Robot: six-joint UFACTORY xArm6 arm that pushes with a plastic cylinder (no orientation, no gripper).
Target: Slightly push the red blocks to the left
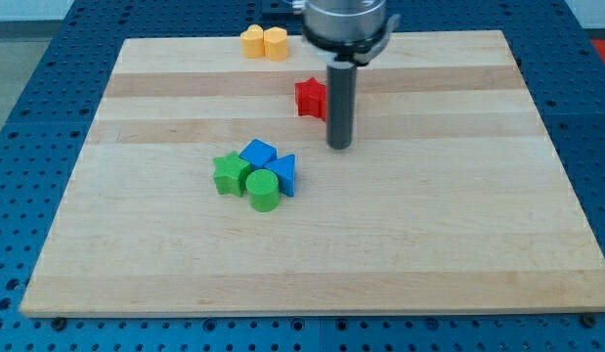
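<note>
A red star-shaped block (309, 99) lies on the wooden board (429, 215) near the view's top middle. A second red block shows in part beside it; the rod hides most of that one. My tip (340, 146) rests on the board just right of and below the red star block, with the rod's shaft next to the block's right side. Whether they touch cannot be told.
Two yellow blocks (264, 42) sit side by side at the board's top edge, left of the arm. A cluster lies at the middle left: a green star block (229, 174), a green cylinder (264, 190), a blue block (258, 154) and a blue triangular block (286, 173).
</note>
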